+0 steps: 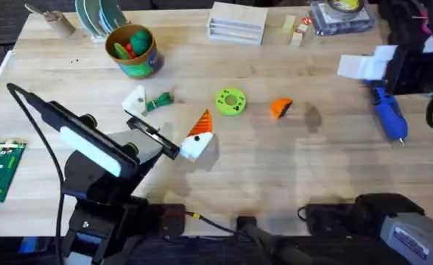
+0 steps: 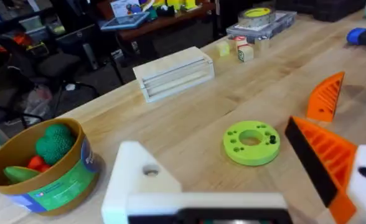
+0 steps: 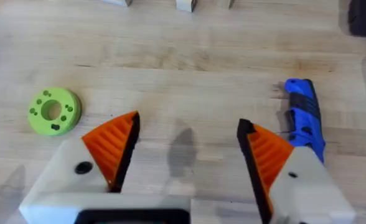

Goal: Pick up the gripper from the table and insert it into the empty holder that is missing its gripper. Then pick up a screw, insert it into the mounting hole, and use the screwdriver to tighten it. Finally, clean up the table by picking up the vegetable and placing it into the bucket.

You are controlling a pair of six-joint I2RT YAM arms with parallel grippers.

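On table: one gripper (image 1: 280, 107), one screwdriver (image 1: 388, 115), one bucket (image 1: 133, 50); right hand (image 3: 186, 152) wide open, empty.

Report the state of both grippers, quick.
Left gripper: open, holding nothing.
Right gripper: open, holding nothing.

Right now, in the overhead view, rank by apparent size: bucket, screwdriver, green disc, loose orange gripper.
Largest to smallest:
1. bucket
2. screwdriver, about as long as the bucket is wide, but much thinner
3. green disc
4. orange gripper, only a little smaller than the disc
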